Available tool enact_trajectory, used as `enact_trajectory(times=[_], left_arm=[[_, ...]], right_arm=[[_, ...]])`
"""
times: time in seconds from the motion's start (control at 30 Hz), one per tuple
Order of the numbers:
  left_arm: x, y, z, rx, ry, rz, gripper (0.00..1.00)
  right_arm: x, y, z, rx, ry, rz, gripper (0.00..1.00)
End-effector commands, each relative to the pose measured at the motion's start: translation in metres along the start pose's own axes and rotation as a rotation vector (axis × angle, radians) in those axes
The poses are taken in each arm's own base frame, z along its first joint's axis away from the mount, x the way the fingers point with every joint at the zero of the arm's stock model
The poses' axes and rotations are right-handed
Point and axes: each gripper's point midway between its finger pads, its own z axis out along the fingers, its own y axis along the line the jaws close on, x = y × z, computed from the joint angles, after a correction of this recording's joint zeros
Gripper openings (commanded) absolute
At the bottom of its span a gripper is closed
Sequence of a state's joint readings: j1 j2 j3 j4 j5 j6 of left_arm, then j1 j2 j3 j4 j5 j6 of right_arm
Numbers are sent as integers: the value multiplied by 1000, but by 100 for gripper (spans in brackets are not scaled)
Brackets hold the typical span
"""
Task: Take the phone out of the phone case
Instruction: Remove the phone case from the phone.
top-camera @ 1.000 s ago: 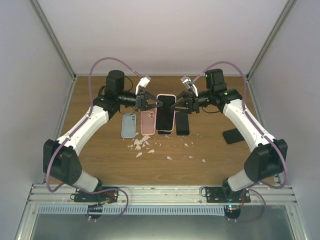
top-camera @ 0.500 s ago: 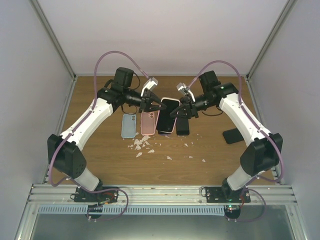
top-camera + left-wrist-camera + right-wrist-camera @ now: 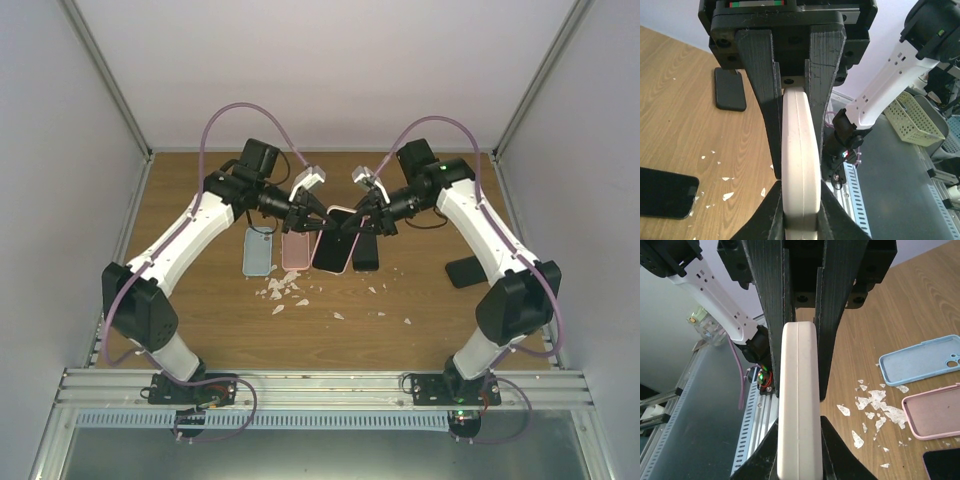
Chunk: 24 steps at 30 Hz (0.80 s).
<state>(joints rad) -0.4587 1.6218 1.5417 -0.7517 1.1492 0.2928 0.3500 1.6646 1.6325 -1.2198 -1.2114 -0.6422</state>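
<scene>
From above, your right gripper (image 3: 352, 222) has just closed on the phone (image 3: 333, 248), so both it and the left gripper (image 3: 318, 220) now clamp it off the table (image 3: 200, 330), ready for prying. Left wrist: jaws squeeze the case (image 3: 801, 165) edge-on. Right wrist: the same, with blue case (image 3: 920, 361) and pink case (image 3: 935, 417) lying empty; the phone seems still cased.

Wood-grain tabletop (image 3: 230, 335) enclosed by plain white panels (image 3: 330, 70) at rear and both sides, grey metal corner posts (image 3: 107, 75), slotted aluminium rail (image 3: 320, 385) along near edge, lighting even.
</scene>
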Motion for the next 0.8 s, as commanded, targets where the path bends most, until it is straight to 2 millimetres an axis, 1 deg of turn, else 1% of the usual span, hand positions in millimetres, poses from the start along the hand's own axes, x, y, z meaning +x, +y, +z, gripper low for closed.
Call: enact_trajectory(times=[0.0,0.03,0.07,0.1,0.13,0.2,0.3,0.4,0.47,0.57,0.77], left_arm=[[-24,3,-6,-24,-32,73,13],[-29,5,-10,-28,-50,56,26],[-33,5,-15,-18,-70,45,35],[-38,4,-21,-13,-92,41,42],[-43,5,-29,-17,-116,38,45],[-54,3,-46,-24,-172,42,48],[-63,1,-76,-61,-258,52,52],[-67,-2,-99,-113,-326,77,54],[-66,-3,-108,-139,-351,82,55],[-60,-5,-109,-146,-361,72,55],[-46,-10,-107,-136,-386,29,55]], right_arm=[[-15,15,-2,-47,-33,-35,0],[-20,16,-4,-60,-55,-29,1],[-25,17,-6,-78,-80,-18,0],[-30,18,-9,-93,-106,5,0],[-35,18,-12,-108,-133,17,1],[-45,19,-19,-134,-183,27,0],[-56,20,-27,-135,-228,14,1],[-66,23,-38,-133,-272,-2,0],[-67,24,-41,-132,-292,5,0],[-82,30,-47,-117,-315,-53,0],[-98,38,-55,-118,-335,-63,0]])
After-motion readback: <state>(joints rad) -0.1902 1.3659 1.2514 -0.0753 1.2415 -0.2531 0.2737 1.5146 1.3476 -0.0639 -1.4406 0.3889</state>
